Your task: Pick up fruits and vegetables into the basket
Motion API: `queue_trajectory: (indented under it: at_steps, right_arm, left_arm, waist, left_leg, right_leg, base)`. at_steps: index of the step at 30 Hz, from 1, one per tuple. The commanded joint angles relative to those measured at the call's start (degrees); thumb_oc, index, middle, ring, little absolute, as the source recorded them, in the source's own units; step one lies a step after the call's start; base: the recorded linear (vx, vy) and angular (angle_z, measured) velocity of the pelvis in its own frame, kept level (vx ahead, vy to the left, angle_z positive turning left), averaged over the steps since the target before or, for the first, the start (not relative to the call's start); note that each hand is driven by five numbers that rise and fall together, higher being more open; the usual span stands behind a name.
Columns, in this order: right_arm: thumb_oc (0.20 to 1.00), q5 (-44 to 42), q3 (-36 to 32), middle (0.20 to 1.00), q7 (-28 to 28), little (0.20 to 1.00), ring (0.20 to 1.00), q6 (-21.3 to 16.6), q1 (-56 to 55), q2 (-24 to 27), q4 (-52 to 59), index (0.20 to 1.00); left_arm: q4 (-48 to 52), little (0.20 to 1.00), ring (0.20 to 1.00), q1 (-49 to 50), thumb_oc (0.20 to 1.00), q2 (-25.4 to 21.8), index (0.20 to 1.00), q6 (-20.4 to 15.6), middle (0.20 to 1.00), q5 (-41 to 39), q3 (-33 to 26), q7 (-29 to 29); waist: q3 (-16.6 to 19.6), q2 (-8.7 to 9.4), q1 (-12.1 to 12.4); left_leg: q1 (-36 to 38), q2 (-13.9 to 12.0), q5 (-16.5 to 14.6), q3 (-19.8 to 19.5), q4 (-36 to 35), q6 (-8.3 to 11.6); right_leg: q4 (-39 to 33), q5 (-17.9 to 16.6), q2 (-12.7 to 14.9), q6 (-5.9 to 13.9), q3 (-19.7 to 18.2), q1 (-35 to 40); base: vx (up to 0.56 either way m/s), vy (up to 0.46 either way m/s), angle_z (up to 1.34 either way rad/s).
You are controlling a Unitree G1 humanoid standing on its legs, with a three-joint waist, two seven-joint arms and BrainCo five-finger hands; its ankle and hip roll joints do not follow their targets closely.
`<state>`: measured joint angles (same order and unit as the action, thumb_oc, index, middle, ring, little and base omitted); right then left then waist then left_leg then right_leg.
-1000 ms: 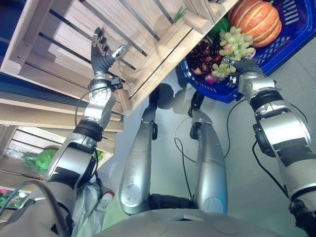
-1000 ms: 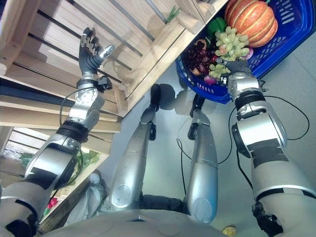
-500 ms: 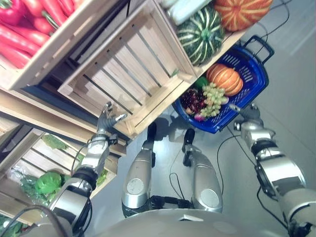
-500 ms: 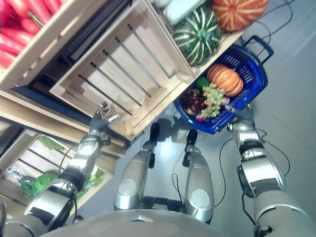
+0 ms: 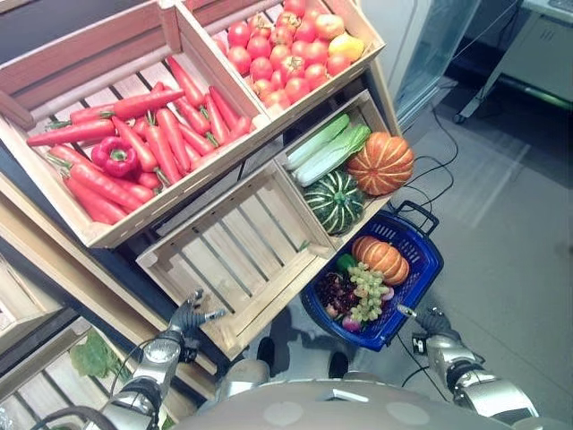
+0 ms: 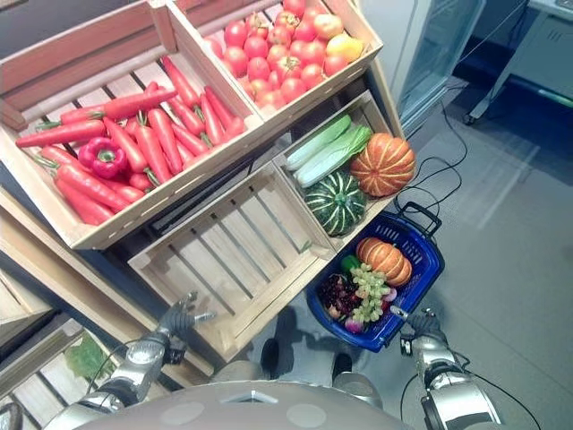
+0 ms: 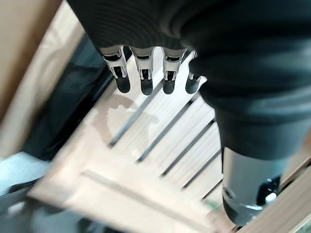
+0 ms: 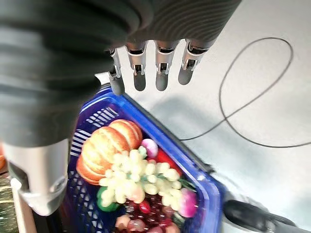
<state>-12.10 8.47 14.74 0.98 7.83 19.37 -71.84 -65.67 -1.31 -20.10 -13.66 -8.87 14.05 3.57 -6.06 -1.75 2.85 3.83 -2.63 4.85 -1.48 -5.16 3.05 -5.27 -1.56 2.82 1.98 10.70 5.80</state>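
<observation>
Beside basket [image 5: 421, 269] rim: right hand [image 5: 433, 322] open | left hand [image 5: 186, 315] at crate [image 5: 235, 253] edge

The robot's left arm reaches up from its lower left, and the left hand [image 5: 186, 315] is lifted with its fingers [image 7: 143, 77] held straight in a row and the thumb [image 7: 249, 187] set apart, holding nothing. On the other side the right arm comes up from the lower right, its right hand [image 5: 434, 322] raised to about the same height, fingers [image 8: 162, 68] likewise straight and relaxed, the thumb [image 8: 36, 182] standing off to one side, nothing gripped.
</observation>
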Motion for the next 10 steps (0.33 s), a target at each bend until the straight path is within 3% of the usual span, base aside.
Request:
queue_trajectory:
  at_steps: [1, 6, 10]
  right_arm:
    - [1.0, 3.1, -0.1, 1.0, -4.5, 1.0, 1.0, 2.2, -1.5, -0.7, -4.2, 1.0]
    - [1.0, 5.9, 0.4, 1.0, -8.2, 1.0, 1.0, 2.9, -4.0, -2.2, -6.8, 1.0]
    - [1.0, 6.4, 0.4, 1.0, -10.0, 1.0, 1.0, 3.7, -5.4, -2.5, -8.0, 1.0]
  left_arm:
    - [-6.3, 1.0, 1.0, -1.4, 1.0, 0.3, 1.0, 4.4, 1.0, 2.5, -2.0, 2.7]
    - [-8.6, 1.0, 1.0, -0.5, 1.0, 1.2, 1.0, 7.0, 1.0, 4.5, -2.9, 3.8]
    - [-8.5, 1.0, 1.0, -0.6, 1.0, 2.2, 1.0, 8.2, 1.0, 0.2, -3.2, 4.6]
  waist:
    - [1.3, 1.41, -0.2]
    - [1.3, 1.01, -1.4]
    - [0.9, 0.54, -2.6]
  left_leg:
    - [0.7, 2.5, -4.6, 2.9, 0.8, -0.62]
    - [1.5, 2.2, -5.4, 3.9, 1.3, -0.77]
    - [2.4, 2.3, -6.3, 4.4, 1.6, -1.18]
  right_leg:
    - [3.2, -0.2, 2.8, 5.04, -2.7, -1.6]
    - [3.8, 0.6, 2.9, 4.79, -3.5, -1.3]
    - [4.3, 1.4, 2.9, 4.54, -4.4, -0.8]
  base:
    - [0.03, 0.03, -0.14]
    - [0.01, 0.033, -0.14]
    - [-0.01, 0.034, -0.2]
